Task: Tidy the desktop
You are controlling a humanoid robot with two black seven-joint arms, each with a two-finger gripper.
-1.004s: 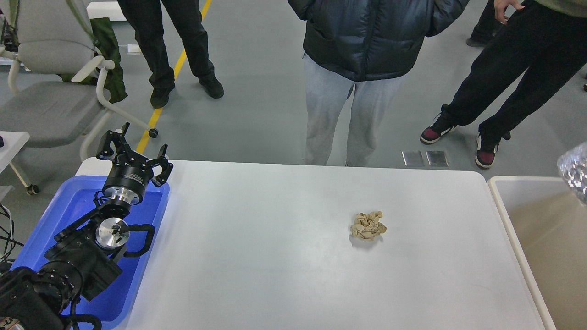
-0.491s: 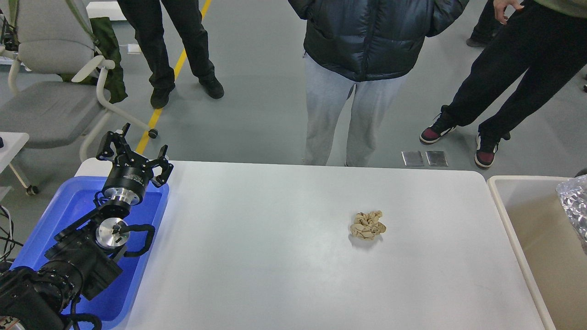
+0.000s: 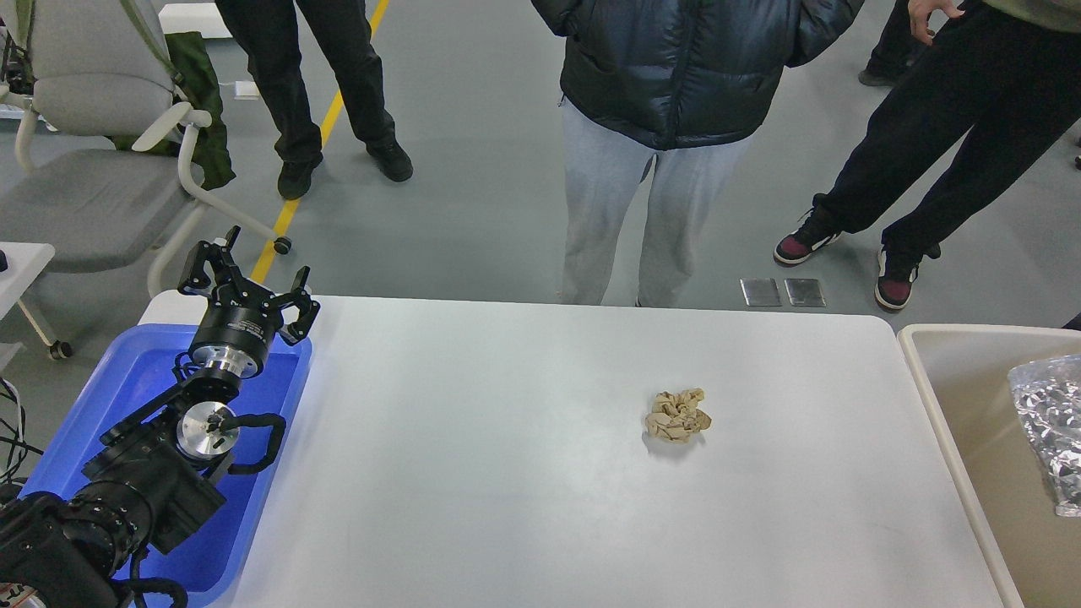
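Note:
The white desktop fills the middle of the head view. A crumpled tan paper ball lies on it, right of centre. My left gripper is open and empty, held above the far end of a blue plastic tray at the left edge, far from the paper ball. A crinkled silver foil wrapper is going down into the off-white bin at the right edge. My right gripper is out of view.
Three people stand beyond the table's far edge; the nearest, in grey trousers, is right at the edge. A grey office chair stands at the far left.
The silver foil wrapper is going down at the right edge into the off-white bin. My left arm, the paper ball and the tray have not moved.

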